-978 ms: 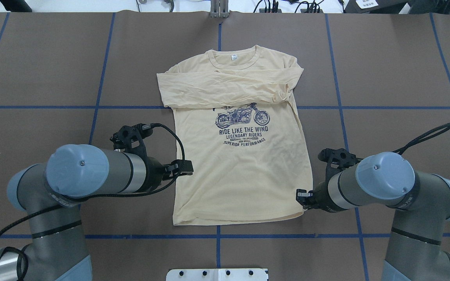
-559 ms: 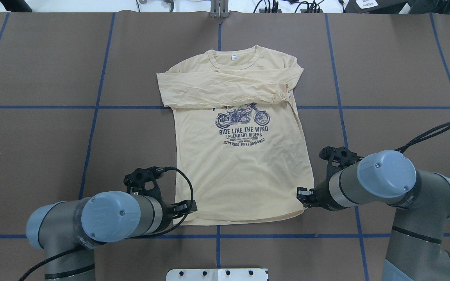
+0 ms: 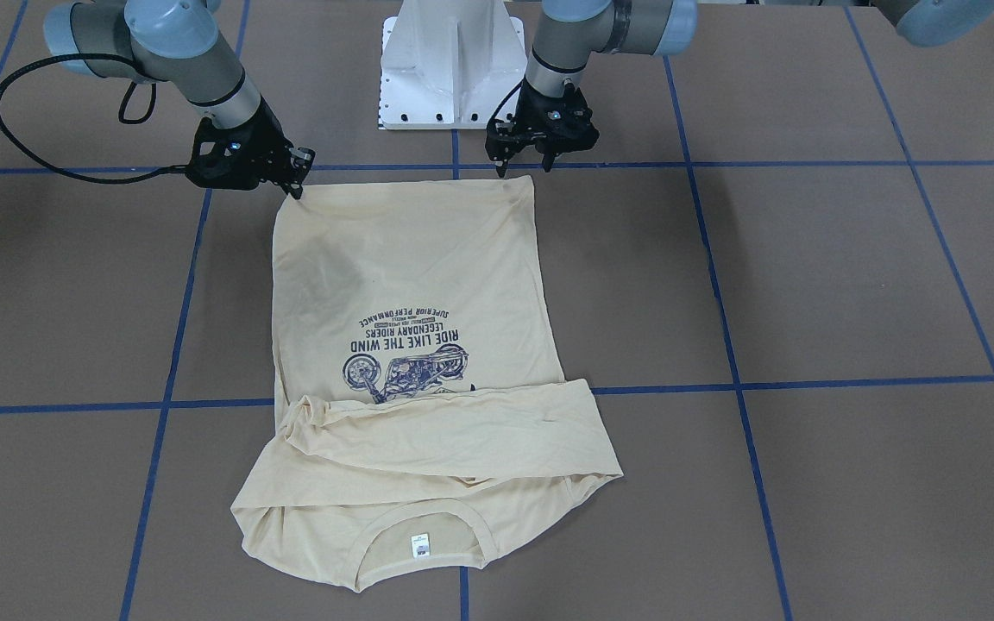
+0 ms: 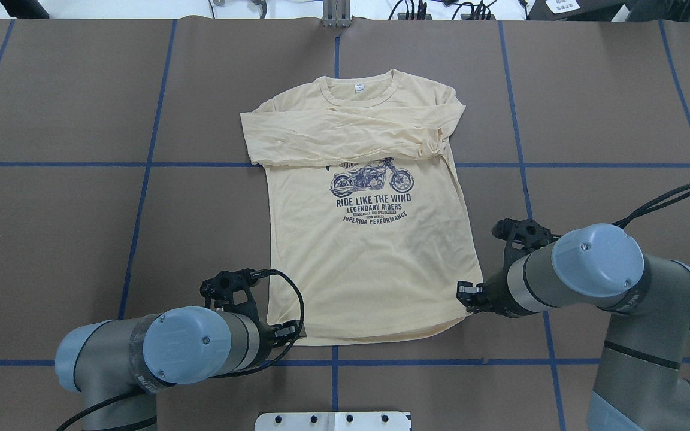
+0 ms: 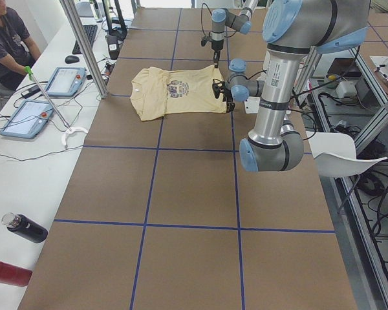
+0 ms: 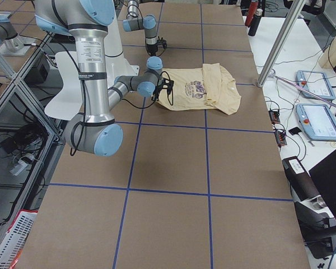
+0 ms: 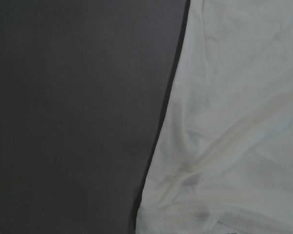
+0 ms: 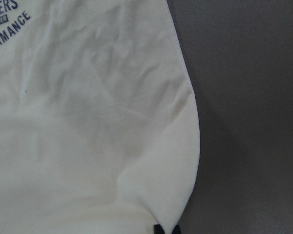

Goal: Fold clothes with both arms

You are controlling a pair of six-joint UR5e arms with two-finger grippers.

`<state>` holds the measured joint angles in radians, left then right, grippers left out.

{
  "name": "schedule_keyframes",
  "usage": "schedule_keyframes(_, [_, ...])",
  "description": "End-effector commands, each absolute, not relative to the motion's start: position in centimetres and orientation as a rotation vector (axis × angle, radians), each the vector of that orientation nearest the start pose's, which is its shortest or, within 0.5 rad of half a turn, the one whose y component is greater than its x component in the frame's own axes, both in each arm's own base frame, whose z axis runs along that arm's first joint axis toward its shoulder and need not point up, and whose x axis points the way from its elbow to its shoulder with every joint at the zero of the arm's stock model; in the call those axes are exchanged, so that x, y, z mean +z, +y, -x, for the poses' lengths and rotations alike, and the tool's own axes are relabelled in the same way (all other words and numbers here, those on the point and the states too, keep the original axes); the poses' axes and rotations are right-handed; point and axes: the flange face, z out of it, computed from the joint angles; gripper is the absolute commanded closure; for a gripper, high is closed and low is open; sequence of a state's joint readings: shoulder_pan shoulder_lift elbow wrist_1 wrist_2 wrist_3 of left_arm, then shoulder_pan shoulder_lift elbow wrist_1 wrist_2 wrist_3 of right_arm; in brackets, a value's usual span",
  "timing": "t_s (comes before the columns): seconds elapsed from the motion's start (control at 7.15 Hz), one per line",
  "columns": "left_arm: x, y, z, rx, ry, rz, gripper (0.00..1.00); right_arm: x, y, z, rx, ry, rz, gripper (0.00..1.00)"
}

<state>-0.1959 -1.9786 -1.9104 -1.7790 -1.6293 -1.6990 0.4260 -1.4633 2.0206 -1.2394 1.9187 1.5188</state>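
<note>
The cream-yellow shirt [image 4: 369, 263] lies flat, print side up, with both sleeves folded across the chest [image 3: 454, 431] and the collar at the far side. My right gripper [image 4: 463, 294] sits at the hem's right corner. In the right wrist view its fingertips [image 8: 158, 229] stand close together on the cloth [image 8: 88, 122], shut on that corner. My left gripper [image 3: 521, 166] hangs open just over the hem's left corner, its two fingers spread apart. The left wrist view shows only the shirt's edge [image 7: 234, 122] and the brown table, no fingers.
The white pedestal base [image 3: 449, 60] stands at the near table edge between the arms. Blue tape lines [image 4: 334, 362] cross the brown table. In the exterior left view a person [image 5: 6, 39] sits at a side bench with tablets [image 5: 27, 118], bottles [image 5: 26, 227] and a metal post [image 5: 84, 45].
My left arm has swung from the shirt's left side edge down to the hem's left corner. The right gripper has barely shifted at the right corner.
</note>
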Motion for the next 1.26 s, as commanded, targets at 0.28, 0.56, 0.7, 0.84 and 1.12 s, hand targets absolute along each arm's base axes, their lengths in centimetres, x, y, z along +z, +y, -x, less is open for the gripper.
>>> schedule_keyframes(0.28, [26.7, -24.8, -56.4, -0.285, 0.947, -0.006, 0.18, 35.7, -31.2, 41.6, 0.202, -0.944, 0.128, 1.0])
schedule_keyframes(0.56, [26.9, -24.9, -56.9, -0.286, 0.943, -0.006, 0.21, 35.6, -31.3, 41.6, 0.203, -0.946, 0.126, 1.0])
schedule_keyframes(0.7, [26.7, -24.9, -57.0, -0.286, 0.946, -0.006, 0.22, 35.6, -31.3, 41.6, 0.203, -0.946, 0.126, 1.0])
schedule_keyframes(0.84, [26.7, -24.9, -57.0, -0.286, 0.944, -0.006, 0.24, 35.5, -31.3, 41.6, 0.203, -0.948, 0.126, 1.0])
schedule_keyframes(1.12, [27.2, -24.9, -57.3, -0.286, 0.935, -0.004, 0.26, 35.4, -31.4, 41.4, 0.205, -0.949, 0.124, 1.0])
